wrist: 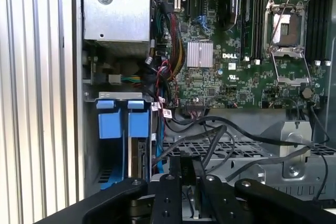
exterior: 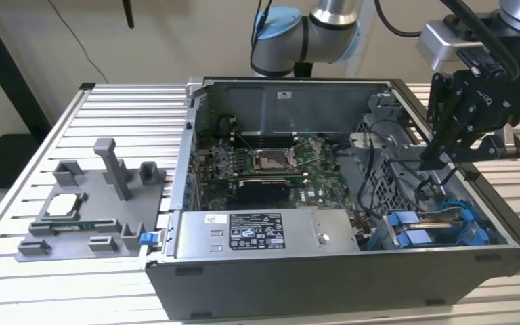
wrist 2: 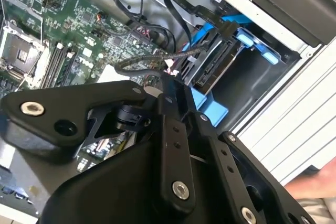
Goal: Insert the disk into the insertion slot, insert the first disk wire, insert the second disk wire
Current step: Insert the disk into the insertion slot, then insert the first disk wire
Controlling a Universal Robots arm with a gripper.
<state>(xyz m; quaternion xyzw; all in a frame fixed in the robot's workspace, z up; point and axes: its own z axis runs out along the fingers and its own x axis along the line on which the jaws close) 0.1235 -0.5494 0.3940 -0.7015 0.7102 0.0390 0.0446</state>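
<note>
The computer case (exterior: 314,284) lies open on the slatted tabletop (exterior: 106,108), toward its edge at the exterior view's right. The disk (wrist 2: 214,62) already sits in the insertion slot (wrist 2: 253,75), in the case corner nearest the tabletop's front edge, its blue frame showing among the blue fittings. So the first step looks done and the wire work is in hand.

The pincer (exterior: 433,162) hangs over the open case, above the drive cage. Its fingers (wrist: 174,182) are clenched close together. I cannot tell whether a plug is nipped between them. Loose black wires (wrist: 210,140) loop across the cage right at its tip, and a braided one (wrist 2: 157,59) runs past toward the disk. Whether any wire is already seated in the disk I cannot tell.

Seating a wire here calls for squaring the plug to the disk's socket and pressing straight in, without snagging the neighbouring loops.
</note>
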